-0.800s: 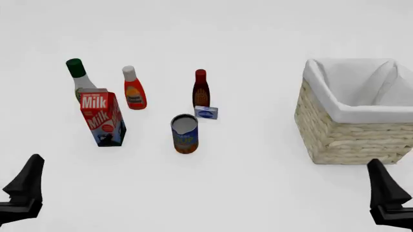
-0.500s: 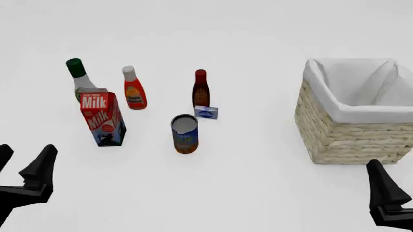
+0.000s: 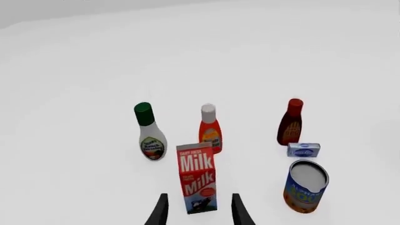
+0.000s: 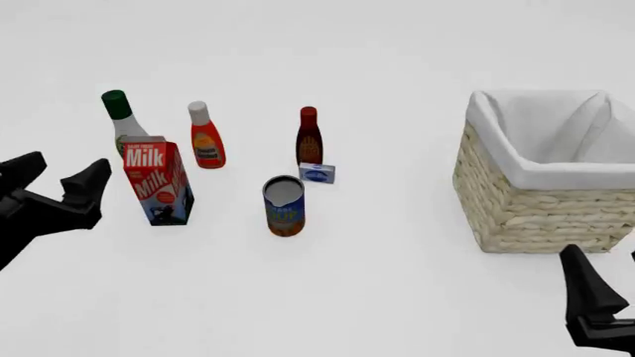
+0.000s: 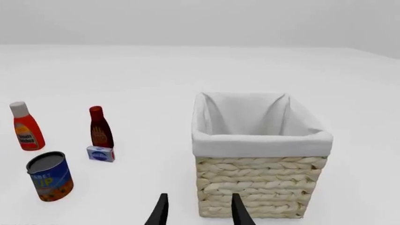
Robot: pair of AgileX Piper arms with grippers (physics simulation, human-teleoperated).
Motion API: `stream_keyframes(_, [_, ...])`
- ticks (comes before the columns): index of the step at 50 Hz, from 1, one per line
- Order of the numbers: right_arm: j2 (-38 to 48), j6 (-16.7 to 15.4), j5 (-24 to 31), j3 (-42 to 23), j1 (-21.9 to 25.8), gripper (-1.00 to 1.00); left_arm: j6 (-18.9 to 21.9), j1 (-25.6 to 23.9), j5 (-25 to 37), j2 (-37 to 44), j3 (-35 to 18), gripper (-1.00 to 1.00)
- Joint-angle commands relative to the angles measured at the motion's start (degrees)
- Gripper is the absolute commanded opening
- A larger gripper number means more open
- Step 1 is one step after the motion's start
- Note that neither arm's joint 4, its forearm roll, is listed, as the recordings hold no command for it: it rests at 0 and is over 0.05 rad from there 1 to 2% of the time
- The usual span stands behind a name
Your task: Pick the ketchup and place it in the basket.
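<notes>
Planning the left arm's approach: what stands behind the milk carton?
Behind the milk carton stand the green-capped bottle, its lower part hidden in the front view, and the ketchup, fully visible. The left gripper is open beside the carton.

woven wicker basket (image 4: 526, 212), white cloth lining (image 4: 551, 134)

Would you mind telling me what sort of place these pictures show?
Most likely a simulated tabletop test scene, not a real kitchen: a plain white table with no walls or furnishings, groceries such as a milk carton and ketchup standing in a group, and a lined wicker basket beside them.
</notes>
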Motion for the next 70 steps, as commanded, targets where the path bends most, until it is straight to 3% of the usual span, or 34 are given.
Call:
stream_keyframes(1, [2.1,-0.6,-1.5,0.1,0.1,1.00,2.4,-2.0,8.2,6.7,-12.0,1.00])
stream_keyframes(8, [3.0,-0.8,-2.1,0.1,0.0,1.00,0.2,-4.2,13.3,12.0,-19.6,1.00])
stream_keyframes(13, [4.2,-0.6,-2.8,0.1,0.3,1.00,0.9,-5.1,16.9,15.1,-25.0,1.00])
stream_keyframes(15, [4.5,-0.4,-3.3,0.1,0.5,1.00,4.4,-4.5,17.7,16.6,-26.8,1.00])
stream_keyframes(19, [3.9,-0.2,-2.9,0.1,0.8,1.00,4.3,-3.6,19.5,19.4,-30.5,1.00])
stream_keyframes(20, [4.1,-0.2,-3.1,0.1,0.8,1.00,6.0,-2.7,19.7,20.2,-31.3,1.00])
stream_keyframes(23, [4.8,-0.1,-3.6,0.1,1.0,1.00,4.4,-3.7,20.5,21.8,-33.6,1.00])
stream_keyframes(24, [5.0,-0.1,-3.7,0.1,1.0,1.00,1.8,-5.2,22.2,24.0,-35.4,1.00])
stream_keyframes(26, [5.4,0.0,-4.1,0.1,1.1,1.00,3.0,-4.5,22.1,24.4,-36.5,1.00])
stream_keyframes(30, [5.1,0.0,-4.1,0.1,1.0,1.00,0.5,-5.8,24.8,28.0,-41.0,1.00])
stream_keyframes(40, [6.2,-0.3,-4.8,0.1,0.8,1.00,-0.7,-7.0,29.6,35.6,-51.2,1.00])
stream_keyframes(60, [6.7,-0.4,-5.2,0.1,0.5,1.00,0.0,-4.8,32.5,47.7,-63.0,1.00])
stream_keyframes(70, [7.4,-0.3,-5.7,0.1,0.6,1.00,-0.5,-4.6,32.4,52.3,-66.2,1.00])
